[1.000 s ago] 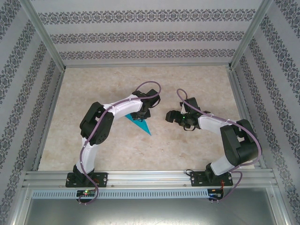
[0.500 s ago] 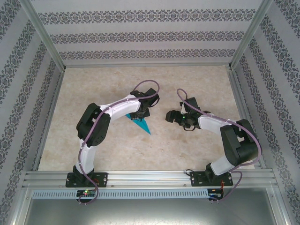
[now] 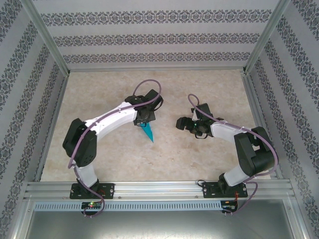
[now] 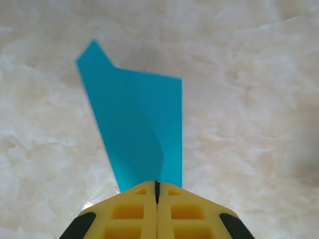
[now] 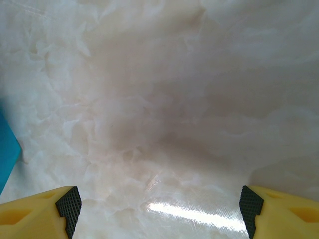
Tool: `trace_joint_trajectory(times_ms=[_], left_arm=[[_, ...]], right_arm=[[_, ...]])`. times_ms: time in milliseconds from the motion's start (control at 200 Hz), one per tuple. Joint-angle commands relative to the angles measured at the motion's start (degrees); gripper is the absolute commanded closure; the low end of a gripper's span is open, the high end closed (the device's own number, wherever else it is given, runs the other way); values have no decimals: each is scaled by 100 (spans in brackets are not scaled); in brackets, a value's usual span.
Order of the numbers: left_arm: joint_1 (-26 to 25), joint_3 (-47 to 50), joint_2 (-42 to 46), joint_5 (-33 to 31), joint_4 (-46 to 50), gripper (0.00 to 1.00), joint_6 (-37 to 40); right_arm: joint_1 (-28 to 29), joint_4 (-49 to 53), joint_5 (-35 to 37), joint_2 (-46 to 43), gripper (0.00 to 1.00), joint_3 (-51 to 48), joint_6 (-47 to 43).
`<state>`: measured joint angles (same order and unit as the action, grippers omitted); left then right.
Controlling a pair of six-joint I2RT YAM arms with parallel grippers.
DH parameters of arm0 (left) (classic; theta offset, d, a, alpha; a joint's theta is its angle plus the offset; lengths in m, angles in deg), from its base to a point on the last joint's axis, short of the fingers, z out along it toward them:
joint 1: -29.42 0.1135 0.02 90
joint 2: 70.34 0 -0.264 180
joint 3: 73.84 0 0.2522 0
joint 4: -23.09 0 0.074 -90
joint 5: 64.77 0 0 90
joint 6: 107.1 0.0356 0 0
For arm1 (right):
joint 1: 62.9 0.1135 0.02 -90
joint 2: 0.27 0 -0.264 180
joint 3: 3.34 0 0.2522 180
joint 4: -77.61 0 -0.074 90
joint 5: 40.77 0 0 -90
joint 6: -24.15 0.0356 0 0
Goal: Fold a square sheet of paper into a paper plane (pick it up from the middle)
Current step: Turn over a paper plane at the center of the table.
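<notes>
The square sheet of paper now stands as a slim teal-blue paper plane (image 3: pixel 148 132), folded with a crease down its length. My left gripper (image 3: pixel 143 121) is shut on one end of it, near the middle of the table. In the left wrist view the paper plane (image 4: pixel 139 124) fans out ahead of the pressed-together yellow fingers (image 4: pixel 134 209) of the left gripper (image 4: pixel 157 185), above the marble top. My right gripper (image 3: pixel 180 123) stands open a short way to the right, with nothing between its fingers. A teal corner of the plane (image 5: pixel 7 154) shows at the left edge beside the right gripper (image 5: pixel 159 204).
The marble-patterned table (image 3: pixel 209 159) is ringed by an aluminium frame (image 3: pixel 159 188) and patterned walls. Both arm bases sit on the near rail.
The left gripper has closed on the paper plane. The left arm's elbow has swung out to the left and the plane has been lifted off the table. The right arm has not moved.
</notes>
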<state>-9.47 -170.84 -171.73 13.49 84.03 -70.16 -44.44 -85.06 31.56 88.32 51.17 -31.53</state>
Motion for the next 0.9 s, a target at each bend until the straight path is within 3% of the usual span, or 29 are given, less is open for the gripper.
trace_joint_trajectory(times_ms=[0, 470, 664, 894], left_arm=[[59, 170, 464, 69, -360, 92, 312], [215, 751, 1528, 346, -1276, 90, 709], [410, 2186, 1492, 847, -3120, 92, 120], [688, 3595, 1810, 977, -4848, 93, -469]], right_arm=[[-53, -51, -79, -240, 15, 101, -86], [130, 651, 31, -1000, 15, 665, 199], [467, 458, 156, -851, 15, 816, 563], [945, 453, 209, -244, 21, 1264, 680]])
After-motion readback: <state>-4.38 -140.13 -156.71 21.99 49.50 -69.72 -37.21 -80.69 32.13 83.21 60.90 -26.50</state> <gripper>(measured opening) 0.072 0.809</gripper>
